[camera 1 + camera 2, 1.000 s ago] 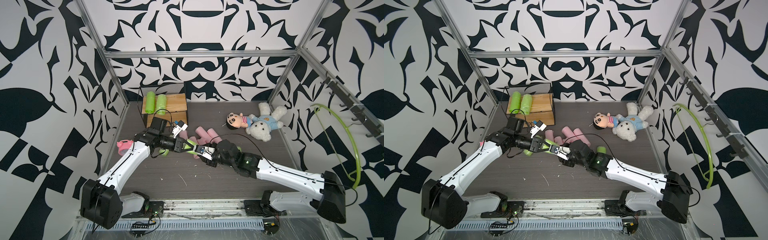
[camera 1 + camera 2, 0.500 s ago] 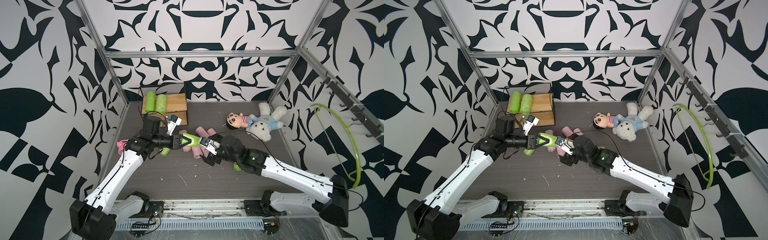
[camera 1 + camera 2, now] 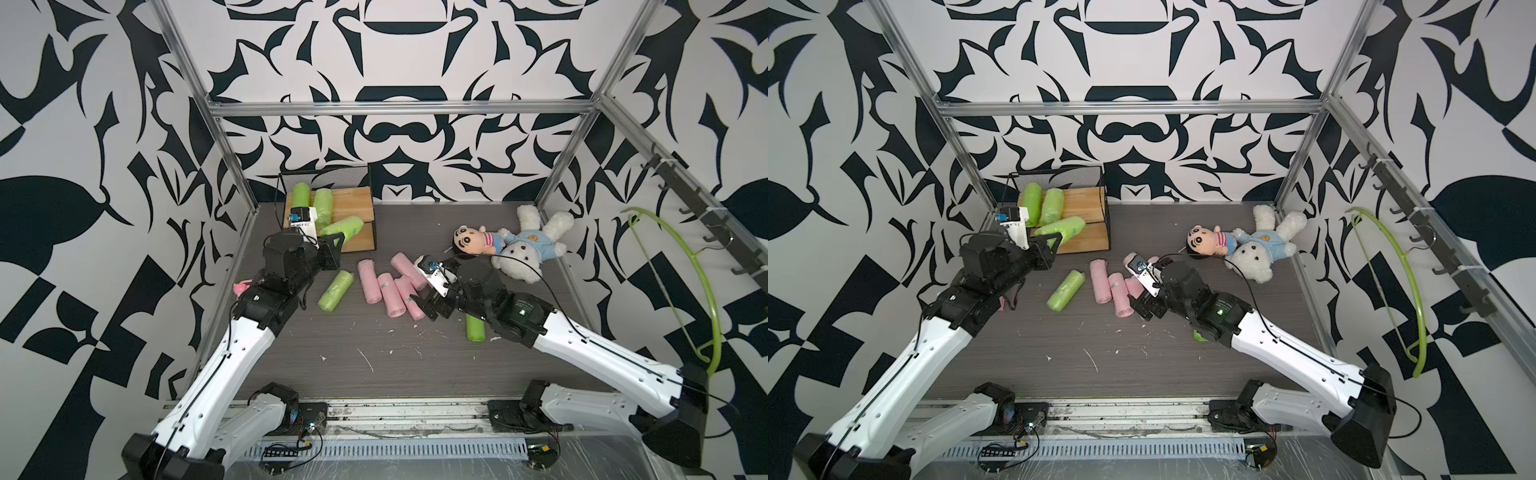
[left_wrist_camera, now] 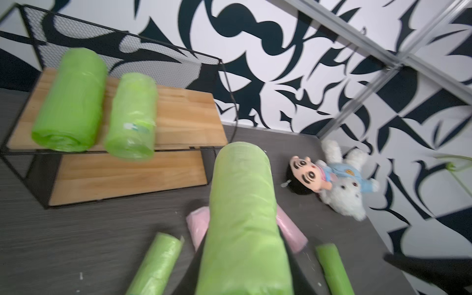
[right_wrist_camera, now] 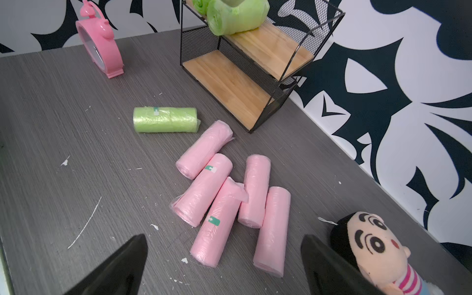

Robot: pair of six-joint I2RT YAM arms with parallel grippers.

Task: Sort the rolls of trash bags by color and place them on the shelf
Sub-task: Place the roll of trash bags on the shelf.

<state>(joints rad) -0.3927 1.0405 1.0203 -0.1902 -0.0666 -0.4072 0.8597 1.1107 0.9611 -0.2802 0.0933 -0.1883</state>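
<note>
Near the shelf [image 3: 354,203] now, green roll [image 3: 343,227] in left jaws' pinch; right jaws newly spread.

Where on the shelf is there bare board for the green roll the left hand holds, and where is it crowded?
Top board: bare from the two green rolls to the end nearer the doll. Lower board: all bare. Crowded: the five pink rolls on the table.

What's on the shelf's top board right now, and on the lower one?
Two lime-green rolls lie side by side on the top board. The lower board shows bare wood; its rear is hidden beneath the top board.
</note>
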